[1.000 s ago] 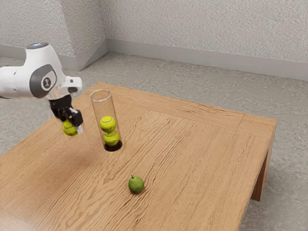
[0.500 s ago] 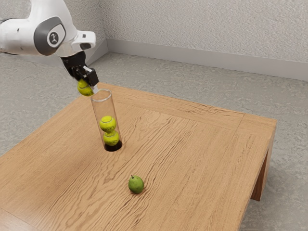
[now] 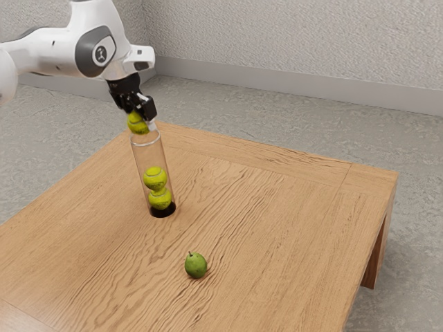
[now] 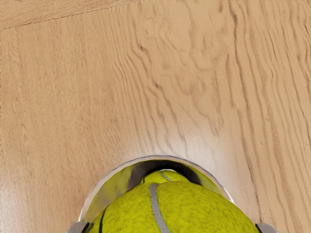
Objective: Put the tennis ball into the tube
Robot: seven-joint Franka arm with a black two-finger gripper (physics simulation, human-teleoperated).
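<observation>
Yellow ball (image 3: 138, 125) pinched in gripper (image 3: 142, 120) jaws, right over tube (image 3: 142, 158) mouth. Two more balls (image 3: 155, 178) stacked inside, btw.

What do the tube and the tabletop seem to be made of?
The tube looks like clear, glossy plastic, possibly glass: the balls inside show through its wall. The table appears to be wood with a light satin finish, judging by its brown, wavy grain.

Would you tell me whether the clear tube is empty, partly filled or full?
Partly filled: a lower ball and an upper ball are stacked inside the tube, with open space above them.
</observation>
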